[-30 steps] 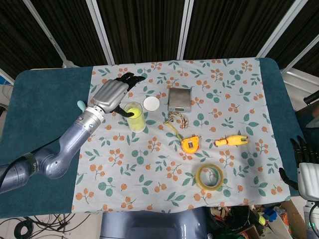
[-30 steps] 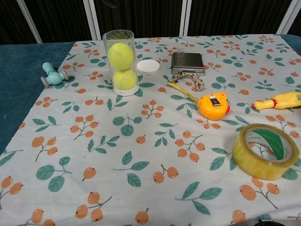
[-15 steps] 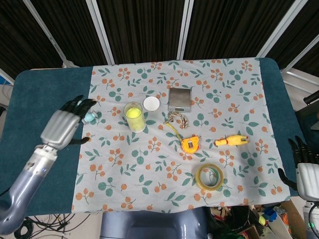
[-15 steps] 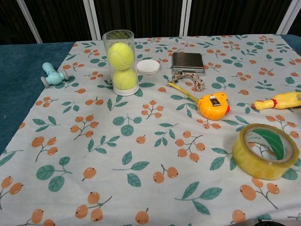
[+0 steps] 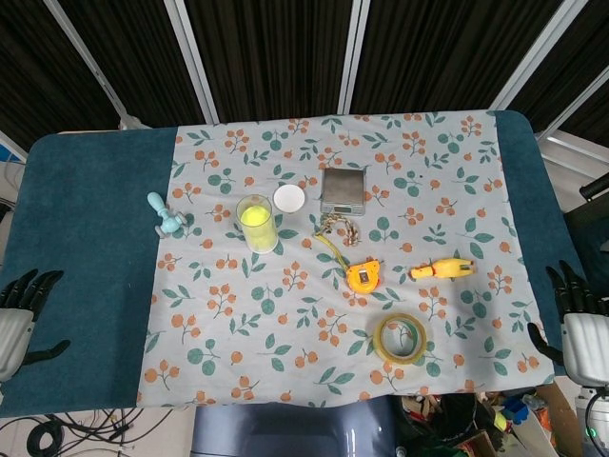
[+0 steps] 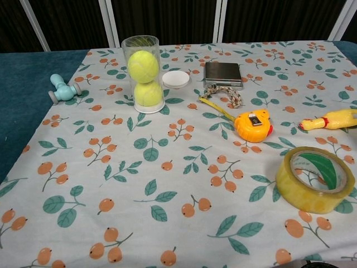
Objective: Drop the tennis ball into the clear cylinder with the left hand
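Tennis ball [image 6: 143, 66] stacked (chest view only)

My left hand [image 5: 17, 319] sits at the far left edge of the head view, over the near left corner of the table, palm side down with the dark fingers spread apart and pointing away from me, the thumb sticking out to the side, and nothing in its grasp. My right hand [image 5: 577, 324] hangs off the near right edge of the table in much the same pose, fingers apart and empty, though it is partly cropped, so I can't vouch for every finger. Neither hand shows in the chest view.
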Controlling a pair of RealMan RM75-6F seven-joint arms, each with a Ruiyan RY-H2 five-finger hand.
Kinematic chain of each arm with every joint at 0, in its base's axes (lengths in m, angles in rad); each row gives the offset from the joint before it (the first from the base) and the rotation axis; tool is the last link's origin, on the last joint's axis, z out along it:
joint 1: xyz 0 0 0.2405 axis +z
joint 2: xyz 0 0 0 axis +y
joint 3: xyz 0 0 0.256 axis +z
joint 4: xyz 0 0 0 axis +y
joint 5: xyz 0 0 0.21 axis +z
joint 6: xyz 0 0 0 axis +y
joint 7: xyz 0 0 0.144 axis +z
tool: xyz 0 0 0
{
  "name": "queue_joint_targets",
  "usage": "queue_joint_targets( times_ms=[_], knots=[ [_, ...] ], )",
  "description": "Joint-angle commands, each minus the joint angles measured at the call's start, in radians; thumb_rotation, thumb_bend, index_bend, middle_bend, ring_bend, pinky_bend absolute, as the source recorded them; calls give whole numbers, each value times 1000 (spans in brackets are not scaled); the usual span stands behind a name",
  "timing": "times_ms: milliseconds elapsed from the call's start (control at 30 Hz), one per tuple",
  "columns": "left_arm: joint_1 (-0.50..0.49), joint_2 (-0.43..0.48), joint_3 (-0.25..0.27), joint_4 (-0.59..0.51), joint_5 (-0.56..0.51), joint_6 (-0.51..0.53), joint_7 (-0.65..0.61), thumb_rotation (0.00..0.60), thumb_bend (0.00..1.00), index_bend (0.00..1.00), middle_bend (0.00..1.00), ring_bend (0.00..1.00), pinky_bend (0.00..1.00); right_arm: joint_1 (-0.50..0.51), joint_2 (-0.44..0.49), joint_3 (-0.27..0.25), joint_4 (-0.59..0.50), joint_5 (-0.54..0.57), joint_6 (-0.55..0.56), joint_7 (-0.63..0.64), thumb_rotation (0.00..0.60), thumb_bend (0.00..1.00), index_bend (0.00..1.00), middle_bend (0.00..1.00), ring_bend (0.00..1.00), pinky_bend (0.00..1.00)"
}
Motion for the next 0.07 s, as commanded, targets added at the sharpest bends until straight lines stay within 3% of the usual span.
queue_joint_targets(
  times_ms=[33, 67],
  knots=[
    [28, -10, -17, 41, 46, 33, -55, 600, 113, 76, 85, 0, 112, 0, 1, 1, 2, 1, 0, 2, 600, 237, 0, 0, 97, 221],
    [32, -9, -19, 41, 43, 32, -54, 600, 113, 76, 85, 0, 112, -1, 1, 1, 2, 2, 0, 4, 600, 237, 0, 0, 97, 221]
  ],
)
